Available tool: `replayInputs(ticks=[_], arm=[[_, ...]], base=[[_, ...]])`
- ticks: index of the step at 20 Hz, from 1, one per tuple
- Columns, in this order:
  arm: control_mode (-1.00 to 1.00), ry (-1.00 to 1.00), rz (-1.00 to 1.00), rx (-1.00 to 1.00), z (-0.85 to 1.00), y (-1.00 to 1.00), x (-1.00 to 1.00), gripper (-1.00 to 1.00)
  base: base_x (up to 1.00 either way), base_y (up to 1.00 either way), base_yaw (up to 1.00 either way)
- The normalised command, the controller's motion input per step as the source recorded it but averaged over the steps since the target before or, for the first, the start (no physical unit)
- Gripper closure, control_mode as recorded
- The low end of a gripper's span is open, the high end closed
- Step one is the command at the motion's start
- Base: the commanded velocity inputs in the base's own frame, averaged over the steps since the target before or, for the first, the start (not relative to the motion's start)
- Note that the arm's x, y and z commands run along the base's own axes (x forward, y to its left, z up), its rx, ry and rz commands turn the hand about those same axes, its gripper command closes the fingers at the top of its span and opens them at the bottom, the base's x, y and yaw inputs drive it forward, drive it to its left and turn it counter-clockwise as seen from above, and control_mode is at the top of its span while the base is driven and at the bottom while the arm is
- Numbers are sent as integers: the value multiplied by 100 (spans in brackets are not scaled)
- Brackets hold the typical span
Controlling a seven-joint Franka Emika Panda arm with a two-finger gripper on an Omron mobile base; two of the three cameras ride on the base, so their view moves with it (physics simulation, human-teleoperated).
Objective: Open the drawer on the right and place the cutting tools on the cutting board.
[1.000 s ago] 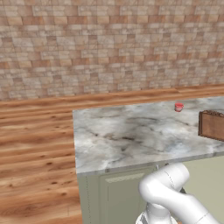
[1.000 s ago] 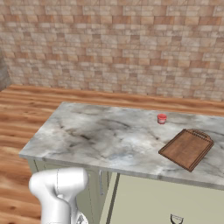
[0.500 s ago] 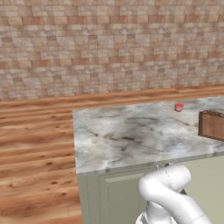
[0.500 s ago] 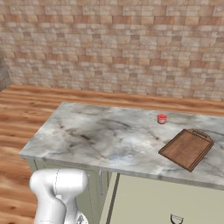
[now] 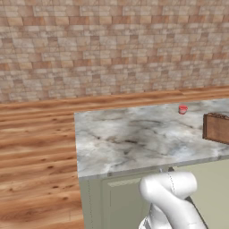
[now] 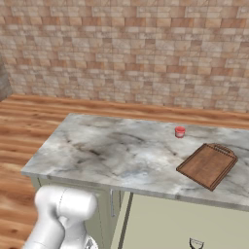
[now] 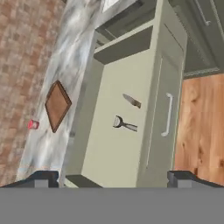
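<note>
The white arm [image 5: 172, 199] sits a tiny bit lower in front of the table than it did a moment ago. Nothing on the table has moved.

The jaws are wide apart. The two dark fingertips [image 7: 41, 178] stand far from each other and hold nothing. They touch nothing. The hand looks down from above the drawer [image 7: 122, 127].

The arm bends low in front of the table [image 6: 121, 155]. Its big white elbow sits just under the table's front edge.

The drawer is pulled out from under the table. It has a pale handle [image 7: 167, 114] on its front. Two tools lie inside it, a little apart. One is a small knife [image 7: 131, 101]. The other is a peeler [image 7: 124, 124]. The peeler lies nearer the fingertips than the knife does.

The cutting board [image 6: 207, 165] lies flat on the table, right behind the open drawer. It is bare. It has a small handle on its far end.

A small red cup [image 6: 180, 132] stands on the table, past the cutting board and well apart from it.

Behind the table is a wood floor [image 5: 36, 147] and then a brick wall [image 6: 121, 48].
</note>
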Motion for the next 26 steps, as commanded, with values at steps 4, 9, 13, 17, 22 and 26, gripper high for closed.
replayInputs(ticks=[4,9,13,17,22,26], arm=[[-100,37,-13,-14,27,82,82,-100],[-100,41,-15,-11,22,56,79,-100],[-100,38,-14,-3,19,31,65,-100],[-100,11,-6,0,3,3,14,-100],[-100,2,5,0,0,0,19,-100],[-100,16,28,0,0,0,49,-100]], base=[[0,0,0],[0,0,0],[0,0,0],[0,0,0],[0,0,0],[0,0,0]])
